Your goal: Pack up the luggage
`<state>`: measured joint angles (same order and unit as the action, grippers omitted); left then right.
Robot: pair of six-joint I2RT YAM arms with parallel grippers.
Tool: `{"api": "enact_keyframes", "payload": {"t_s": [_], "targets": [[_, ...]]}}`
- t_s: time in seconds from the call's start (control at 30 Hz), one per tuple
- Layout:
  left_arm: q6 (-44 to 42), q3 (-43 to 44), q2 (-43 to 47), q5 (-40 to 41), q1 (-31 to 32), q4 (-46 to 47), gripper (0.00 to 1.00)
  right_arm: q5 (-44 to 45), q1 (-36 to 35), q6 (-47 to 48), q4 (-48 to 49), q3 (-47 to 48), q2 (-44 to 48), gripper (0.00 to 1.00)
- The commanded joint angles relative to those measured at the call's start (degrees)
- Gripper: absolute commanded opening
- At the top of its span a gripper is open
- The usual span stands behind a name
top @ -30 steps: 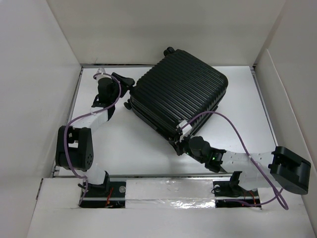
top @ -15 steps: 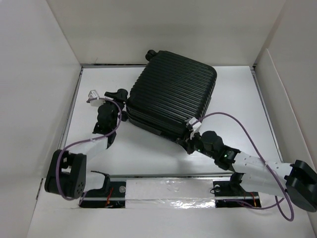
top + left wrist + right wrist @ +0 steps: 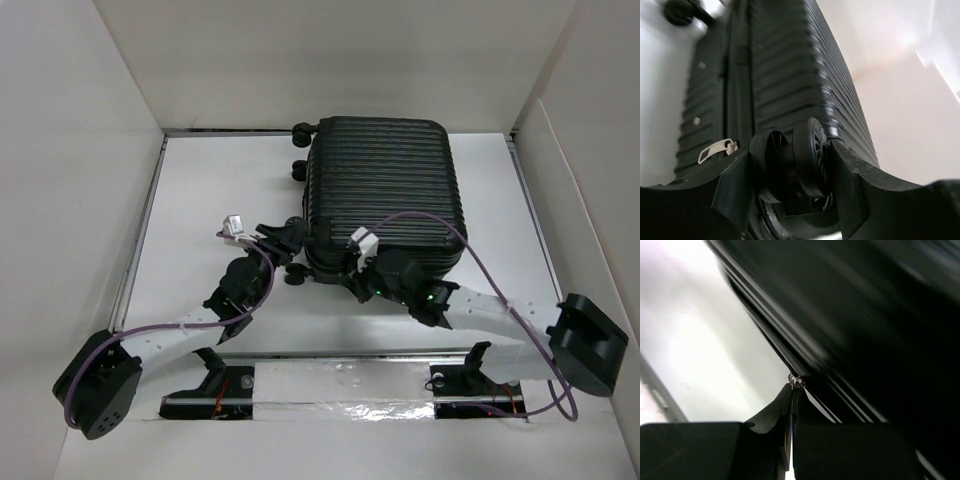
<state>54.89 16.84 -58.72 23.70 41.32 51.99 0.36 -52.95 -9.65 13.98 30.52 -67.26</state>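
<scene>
The luggage [image 3: 380, 190] is a black ribbed suitcase lying closed and flat on the white table, wheels toward the left. My left gripper [image 3: 286, 240] is at its near left corner. In the left wrist view the fingers [image 3: 735, 185] press on both sides of a black double wheel [image 3: 807, 150] of the luggage [image 3: 785, 70]. My right gripper [image 3: 366, 272] is at the near edge of the case. In the right wrist view its jaws [image 3: 792, 392] are pressed together on a small metal zipper pull [image 3: 796, 381] at the seam of the shell [image 3: 880, 315].
White walls enclose the table [image 3: 210, 190] on the left, back and right. A metal rail [image 3: 340, 385] with the arm bases runs along the near edge. Purple cables [image 3: 440, 225] loop over the case. A second silver zipper pull [image 3: 715, 149] hangs on the side seam.
The luggage has turned from lying diagonally to square with the table. The left gripper moved with it, swinging toward the near edge.
</scene>
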Motion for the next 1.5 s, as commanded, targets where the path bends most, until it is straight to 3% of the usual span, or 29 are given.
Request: {"api": "enact_keyframes", "payload": {"t_s": [0.0, 0.3, 0.53, 0.73, 0.93, 1.03, 1.1, 1.2, 1.27, 1.4, 1.47], "targets": [[-6.6, -0.7, 1.7, -14.0, 4.6, -4.0, 0.00, -4.0, -5.4, -0.1, 10.3, 8.7, -5.4, 0.00], [-5.9, -5.6, 16.4, -12.5, 6.4, -16.0, 0.00, -13.4, -14.7, 1.5, 12.6, 23.6, -21.1, 0.00], [-3.0, -10.8, 22.8, -9.3, 11.0, -19.6, 0.00, -13.8, -13.4, 2.3, 14.3, 18.4, -19.5, 0.00], [-5.1, -5.8, 11.2, -4.7, 18.6, -13.6, 0.00, -18.3, -5.4, 2.0, 10.6, 2.7, -1.3, 0.00], [-9.0, 4.8, -5.2, -8.0, 21.2, -4.1, 0.00, -12.3, 1.6, 2.7, -2.1, -2.4, 14.9, 0.00], [-11.4, 10.5, -11.7, -10.3, 21.2, -1.6, 0.00, -9.2, 1.6, 1.0, -2.9, -3.6, 16.4, 0.00], [-12.3, 12.5, -14.2, -12.6, 21.2, -0.9, 0.00, -8.2, 1.6, -1.4, 1.5, -5.0, 16.8, 0.00], [-12.9, 13.5, -13.5, -14.0, 20.6, -1.0, 0.00, -4.4, 0.1, -4.9, 6.1, -7.6, 17.5, 0.00], [-13.3, 12.7, -11.9, -13.7, 20.6, -6.0, 0.00, -2.5, 0.1, -4.9, 4.8, -8.0, 18.1, 0.00], [-13.8, 7.2, -2.7, -12.1, 20.6, -11.6, 0.35, -1.1, 2.8, -3.3, 1.8, -8.8, 21.1, 0.00], [-13.5, 4.1, 1.4, -11.9, 20.6, -15.4, 0.43, -3.4, 5.5, -2.6, 1.3, -9.0, 21.8, 0.00]]}}
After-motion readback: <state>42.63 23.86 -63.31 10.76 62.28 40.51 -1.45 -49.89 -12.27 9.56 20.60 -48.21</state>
